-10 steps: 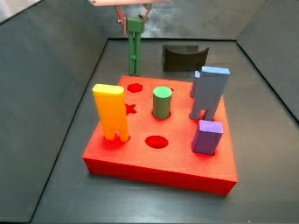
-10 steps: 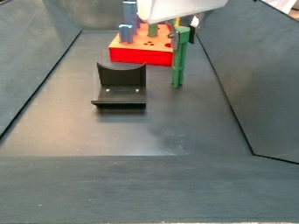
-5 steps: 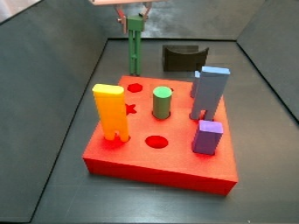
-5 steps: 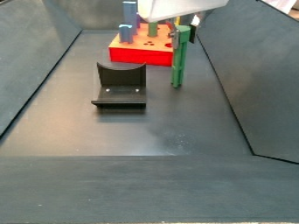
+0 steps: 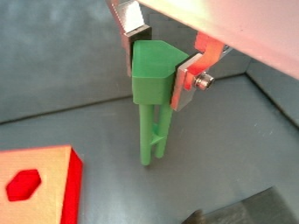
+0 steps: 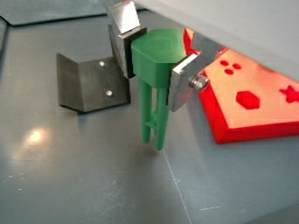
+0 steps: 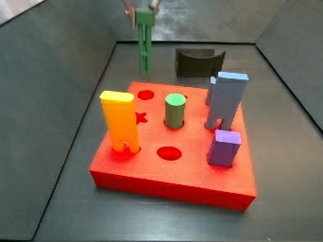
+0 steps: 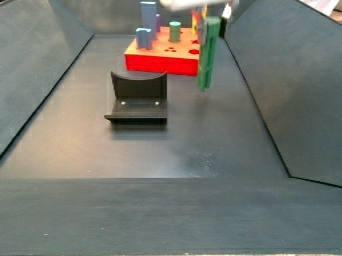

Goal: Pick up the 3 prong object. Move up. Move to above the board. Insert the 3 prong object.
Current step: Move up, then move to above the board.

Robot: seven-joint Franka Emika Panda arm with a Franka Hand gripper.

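Note:
My gripper [image 5: 158, 66] is shut on the blocky head of the 3 prong object [image 5: 153, 118], a slim green piece that hangs upright with its thin legs down; it also shows in the wrist view [image 6: 152, 66]. The silver fingers [image 6: 181, 80] clamp the head from both sides. In both side views the piece [image 7: 145, 43] [image 8: 207, 55] hangs just above the dark floor, apart from the red board [image 7: 190, 175]. The board's edge with a star-shaped hole shows in the second wrist view [image 6: 251, 109] [image 5: 41, 188].
On the board stand an orange block [image 7: 119, 121], a short green cylinder [image 7: 175, 111], a tall blue-grey block [image 7: 228, 99] and a purple block [image 7: 226, 148]. The dark fixture [image 7: 195, 62] [image 8: 136, 97] stands on the floor beside the held piece. Grey walls close in the floor.
My gripper has risen a little with the 3 prong object in it. The legs have left the floor. Nothing on the board has moved.

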